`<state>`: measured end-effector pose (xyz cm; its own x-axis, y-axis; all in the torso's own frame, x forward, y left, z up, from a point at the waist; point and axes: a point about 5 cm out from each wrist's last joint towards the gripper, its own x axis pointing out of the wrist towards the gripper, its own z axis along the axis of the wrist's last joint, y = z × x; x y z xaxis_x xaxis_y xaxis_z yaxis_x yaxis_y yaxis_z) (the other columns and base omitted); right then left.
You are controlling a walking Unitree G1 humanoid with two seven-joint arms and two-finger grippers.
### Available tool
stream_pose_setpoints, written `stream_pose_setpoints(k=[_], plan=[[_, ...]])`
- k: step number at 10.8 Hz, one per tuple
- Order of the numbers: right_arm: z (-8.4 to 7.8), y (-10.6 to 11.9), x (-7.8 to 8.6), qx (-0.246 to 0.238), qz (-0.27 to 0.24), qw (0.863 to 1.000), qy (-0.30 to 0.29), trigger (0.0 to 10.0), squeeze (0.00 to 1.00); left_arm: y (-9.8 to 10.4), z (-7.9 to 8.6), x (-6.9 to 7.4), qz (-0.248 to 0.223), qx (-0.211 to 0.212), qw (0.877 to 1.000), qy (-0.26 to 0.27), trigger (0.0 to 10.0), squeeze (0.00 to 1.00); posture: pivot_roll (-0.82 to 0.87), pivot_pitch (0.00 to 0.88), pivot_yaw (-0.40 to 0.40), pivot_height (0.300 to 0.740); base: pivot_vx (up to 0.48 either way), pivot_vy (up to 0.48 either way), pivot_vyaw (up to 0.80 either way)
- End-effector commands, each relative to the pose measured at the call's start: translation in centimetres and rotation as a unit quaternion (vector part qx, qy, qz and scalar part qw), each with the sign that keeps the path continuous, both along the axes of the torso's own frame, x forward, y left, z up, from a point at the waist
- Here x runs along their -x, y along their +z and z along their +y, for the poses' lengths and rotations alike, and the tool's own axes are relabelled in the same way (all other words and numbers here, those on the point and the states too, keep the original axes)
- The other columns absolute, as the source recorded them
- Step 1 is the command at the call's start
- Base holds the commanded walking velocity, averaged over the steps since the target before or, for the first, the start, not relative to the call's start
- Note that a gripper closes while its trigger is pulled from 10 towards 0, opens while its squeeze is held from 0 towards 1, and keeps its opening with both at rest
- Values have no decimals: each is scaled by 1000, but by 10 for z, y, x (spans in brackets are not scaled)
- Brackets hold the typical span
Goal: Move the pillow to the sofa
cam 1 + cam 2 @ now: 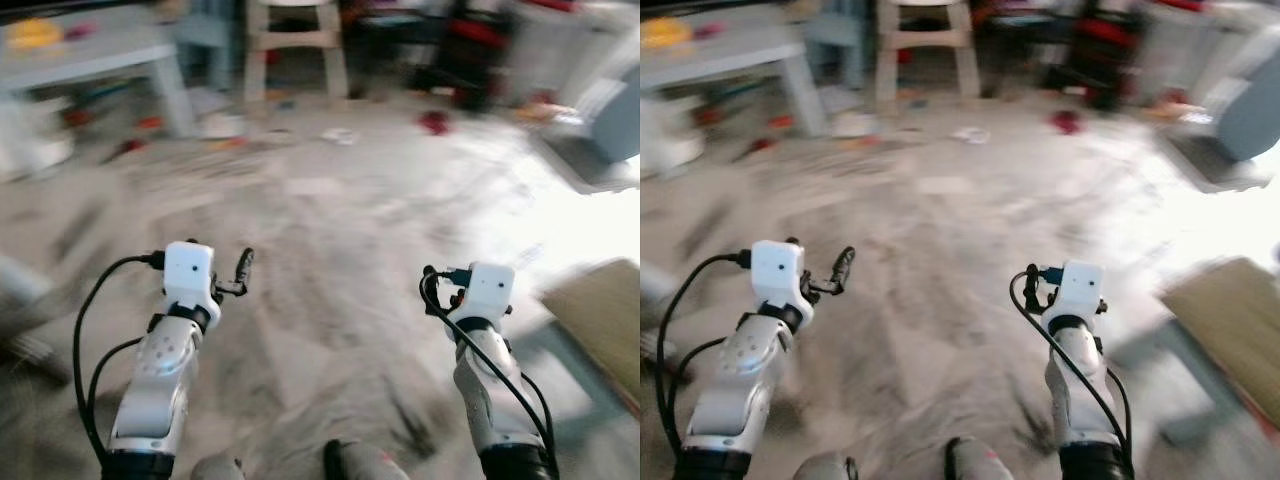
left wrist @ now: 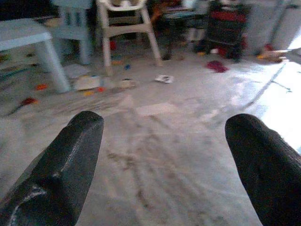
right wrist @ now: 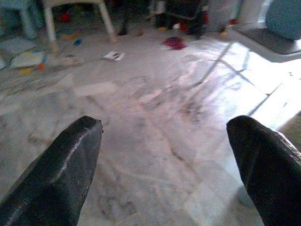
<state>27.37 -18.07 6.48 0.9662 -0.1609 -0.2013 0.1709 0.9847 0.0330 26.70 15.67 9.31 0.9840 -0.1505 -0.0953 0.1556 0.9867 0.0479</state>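
Observation:
The head views are blurred. Both arms are held out low over a pale marble floor (image 1: 330, 210). My left gripper (image 1: 241, 272) is open, and the left wrist view shows its black fingers (image 2: 70, 160) wide apart with bare floor between them. My right gripper (image 1: 433, 287) is open too, its fingers (image 3: 61, 165) spread over bare floor. A blue-grey rounded thing stands at a dark flat surface at the far right; what it is I cannot tell.
A light blue table (image 1: 90, 50) stands far left, a white high chair (image 1: 295, 40) behind the middle, dark red-and-black clutter (image 1: 480, 45) far right. Small toys and papers (image 1: 225, 125) litter the far floor. A tan flat-topped thing (image 1: 598, 318) sits close on the right.

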Motion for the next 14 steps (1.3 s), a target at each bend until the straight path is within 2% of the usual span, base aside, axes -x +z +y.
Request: stream_pose_setpoints(k=[1, 2, 4, 6, 14], plan=[[-3, 0, 0, 9, 0, 1000, -9, 10000, 0, 1, -6, 0, 2, 8, 1000, -11, 10000, 0, 20, 89, -52, 740, 281, 0, -800], [-3, -2, 2, 13, 4, 1000, -5, 10000, 0, -1, -9, 1, 16, 39, 999, -2, 10000, 0, 23, 95, -61, 740, 300, 0, -800], [-2, -3, 2, 12, 5, 1000, -5, 10000, 0, 1, -11, 3, 12, 33, 999, -13, 10000, 0, 31, 101, -58, 740, 311, 0, -800], [-1, -5, 4, 12, 7, 1000, -12, 10000, 0, -2, -6, 4, 19, 27, 999, -14, 10000, 0, 27, 102, -60, 740, 313, 0, -800], [-13, -4, 2, 21, 6, 999, -33, 10000, 0, -3, -10, 2, 27, 28, 999, -23, 10000, 0, 21, 89, -62, 740, 304, 0, -800]])
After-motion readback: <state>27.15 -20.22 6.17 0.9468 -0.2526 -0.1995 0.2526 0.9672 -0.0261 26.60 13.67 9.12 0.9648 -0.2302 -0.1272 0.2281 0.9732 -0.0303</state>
